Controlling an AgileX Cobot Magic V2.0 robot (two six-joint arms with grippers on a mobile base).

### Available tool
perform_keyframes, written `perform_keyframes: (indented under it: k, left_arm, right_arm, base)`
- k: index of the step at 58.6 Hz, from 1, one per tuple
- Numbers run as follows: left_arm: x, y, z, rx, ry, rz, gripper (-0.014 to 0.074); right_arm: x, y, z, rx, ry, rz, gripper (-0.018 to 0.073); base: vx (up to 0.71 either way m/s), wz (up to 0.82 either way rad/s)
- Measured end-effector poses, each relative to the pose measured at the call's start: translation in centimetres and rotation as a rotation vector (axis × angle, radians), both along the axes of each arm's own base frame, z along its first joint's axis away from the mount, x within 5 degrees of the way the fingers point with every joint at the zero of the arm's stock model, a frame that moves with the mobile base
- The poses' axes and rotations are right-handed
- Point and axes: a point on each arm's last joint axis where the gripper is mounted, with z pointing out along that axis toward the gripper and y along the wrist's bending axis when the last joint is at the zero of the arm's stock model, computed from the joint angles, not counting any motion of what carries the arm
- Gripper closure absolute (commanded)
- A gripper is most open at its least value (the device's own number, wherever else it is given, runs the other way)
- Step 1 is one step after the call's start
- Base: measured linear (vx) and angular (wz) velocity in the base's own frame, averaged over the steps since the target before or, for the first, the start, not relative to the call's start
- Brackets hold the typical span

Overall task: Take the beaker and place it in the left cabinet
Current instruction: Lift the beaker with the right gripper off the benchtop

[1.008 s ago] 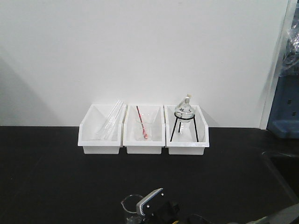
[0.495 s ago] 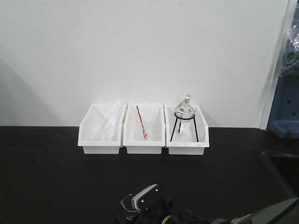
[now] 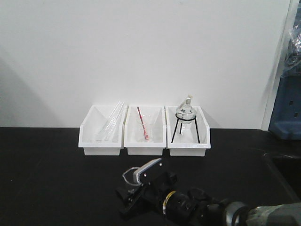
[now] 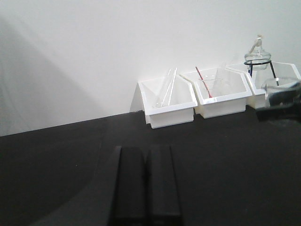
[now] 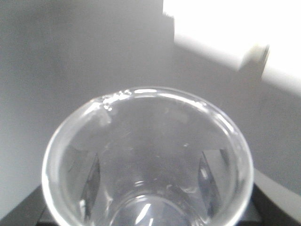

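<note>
The beaker (image 5: 146, 141), clear glass with a pour spout, fills the right wrist view. My right gripper (image 5: 148, 183) is shut on it, its dark fingers (image 5: 91, 181) showing through the glass on both sides. In the front view the right gripper (image 3: 131, 197) is low in the middle above the black bench, with the beaker's rim (image 3: 126, 176) just visible. The left wrist view catches the beaker (image 4: 277, 87) at its right edge. My left gripper (image 4: 146, 153) is shut with nothing in it, well above the bench. The left cabinet is out of view.
Three white bins (image 3: 144, 147) stand in a row against the white wall: glass tubes in the left bin (image 3: 99, 141), a conical flask with a red rod (image 3: 145, 127) in the middle, a round flask on a black tripod (image 3: 185, 115) at right. A blue unit (image 3: 288, 108) stands far right.
My right arm has come further into the front view, up and away from the bottom edge, carrying the beaker with it. The bins have not moved.
</note>
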Motion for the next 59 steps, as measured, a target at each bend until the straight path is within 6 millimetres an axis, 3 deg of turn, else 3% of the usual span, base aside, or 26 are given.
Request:
perform_keyframes:
  k: [8, 20, 36, 45, 59]
  left_arm:
    - [0.0, 0.0, 0.0, 0.0, 0.0, 0.0, 0.0595]
    - [0.0, 0.0, 0.0, 0.0, 0.0, 0.0, 0.0595]
    - [0.0, 0.0, 0.0, 0.0, 0.0, 0.0, 0.0595]
    - [0.0, 0.0, 0.0, 0.0, 0.0, 0.0, 0.0595]
    - [0.0, 0.0, 0.0, 0.0, 0.0, 0.0, 0.0595]
  right_arm:
    - [-0.7, -0.8, 4.6, 0.007, -0.013, -0.039, 0.0569]
    - [-2.3, -2.7, 9.2, -0.014, 0.077, -0.141, 0.0568]
    - [-4.9, -4.7, 15.1, 0.021, 0.025, -0.187, 0.0568]
    - [-5.8, -5.2, 16.9, 0.049, -0.014, -0.186, 0.0568]
    - [-5.9, -5.3, 16.9, 0.047, -0.012, -0.187, 0.0568]
  base:
    - [0.0, 0.0]
    - [0.0, 0.0]
    - [0.0, 0.0]
    - [0.0, 0.0]
    - [0.0, 0.0]
